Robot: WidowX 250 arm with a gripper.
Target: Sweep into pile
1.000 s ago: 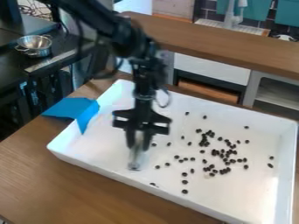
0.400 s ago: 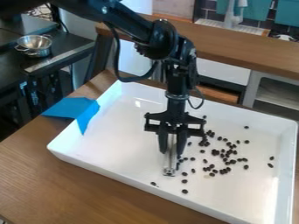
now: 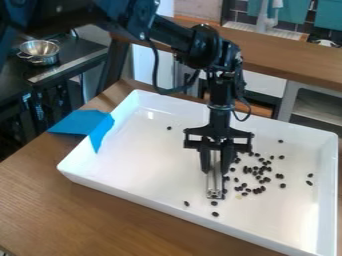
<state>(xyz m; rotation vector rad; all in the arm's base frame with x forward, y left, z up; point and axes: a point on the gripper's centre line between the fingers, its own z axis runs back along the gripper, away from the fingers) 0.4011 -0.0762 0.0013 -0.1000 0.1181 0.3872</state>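
My gripper (image 3: 215, 169) hangs over the middle of the white tray (image 3: 143, 200), shut on a narrow silvery sweeping tool (image 3: 214, 185) that points down between its fingers. The tool's lower end is at the tray floor. Dark beans (image 3: 259, 179) lie in a loose cluster just right of the tool, some close beside it and partly hidden by the gripper. A few beans lie apart: one bean (image 3: 169, 128) left of the gripper, two beans (image 3: 186, 203) near the front wall, and others toward the tray's right side.
Blue tape (image 3: 83, 125) lies over the tray's left edge onto the wooden table (image 3: 40, 200). The tray's raised walls surround the beans. A metal bowl (image 3: 39, 52) stands on the black counter at the upper left, and a wooden ledge (image 3: 287, 60) runs behind.
My gripper has moved right with the tool, from the tray's left half to the cluster. Beans that lay left of the cluster are now closer to it, and the tray has shifted slightly.
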